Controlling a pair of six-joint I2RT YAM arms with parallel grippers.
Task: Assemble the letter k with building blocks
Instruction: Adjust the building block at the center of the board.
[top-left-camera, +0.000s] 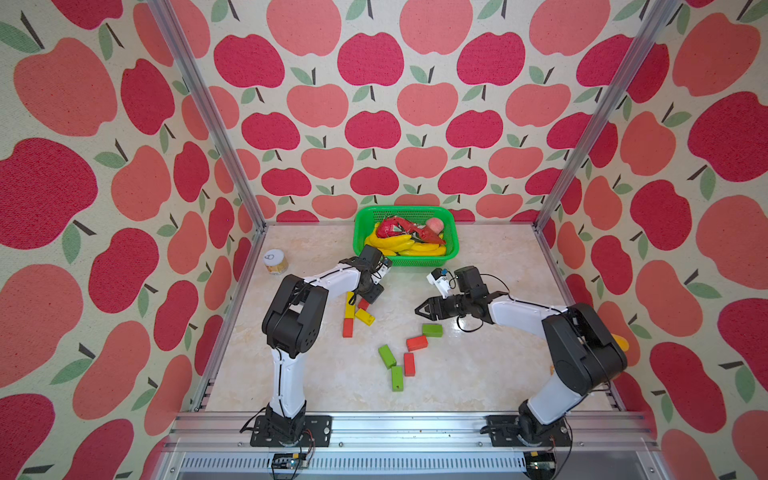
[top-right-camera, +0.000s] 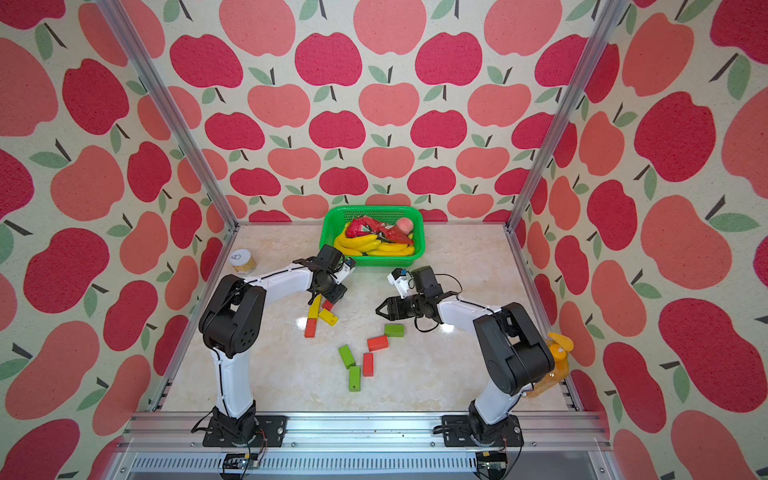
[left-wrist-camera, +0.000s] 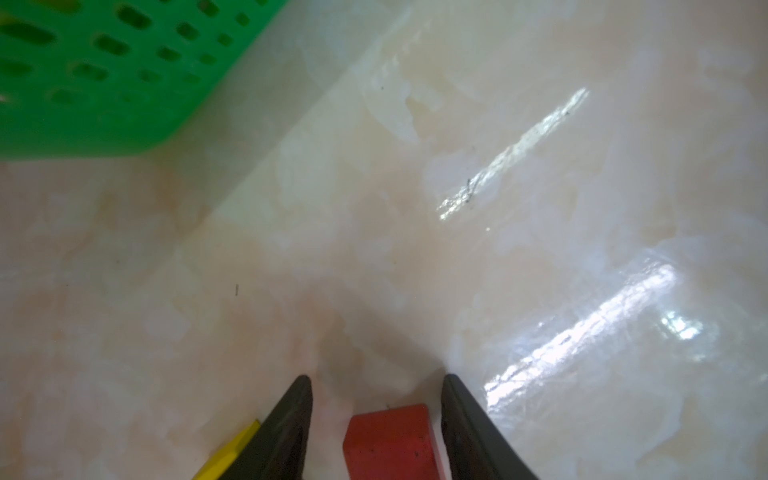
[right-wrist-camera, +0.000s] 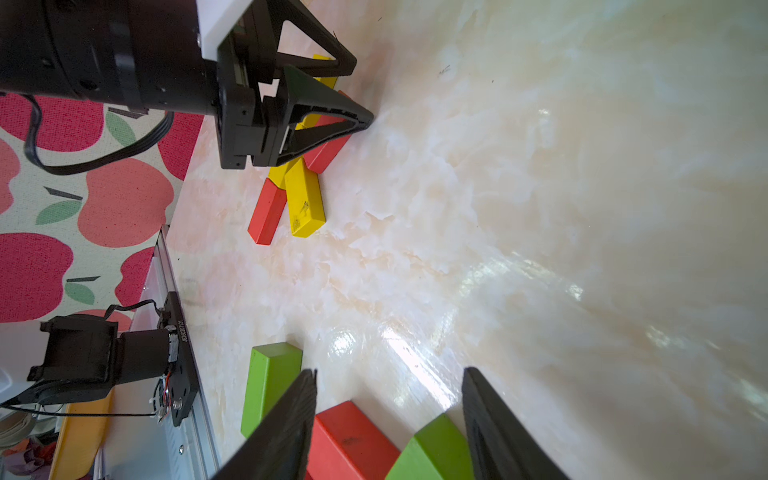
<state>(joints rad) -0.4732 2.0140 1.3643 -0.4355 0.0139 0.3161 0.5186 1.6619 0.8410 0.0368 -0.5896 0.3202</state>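
Left pincer (left-wrist-camera: 376, 378) is spread astride a red block (left-wrist-camera: 388, 440) on the worktop (top-left-camera: 478, 374), beside yellow blocks (top-left-camera: 365, 317); a gap is seen on one side. Right pincer (right-wrist-camera: 388, 370) is spread, nothing pinched. Five more blocks (top-left-camera: 417, 343) are scattered nearer, to the right.

Four red bricks (top-left-camera: 417, 343), three green bricks (top-left-camera: 432, 330), three yellow bricks (top-left-camera: 365, 316), one basket (top-left-camera: 405, 209), one jar (top-left-camera: 275, 262).

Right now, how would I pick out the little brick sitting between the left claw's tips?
Find the green basket at the back; the left gripper points down just in front of it. Between its open tips lies a red brick, slanting off the yellow row; the other red brick nearby ends that row.
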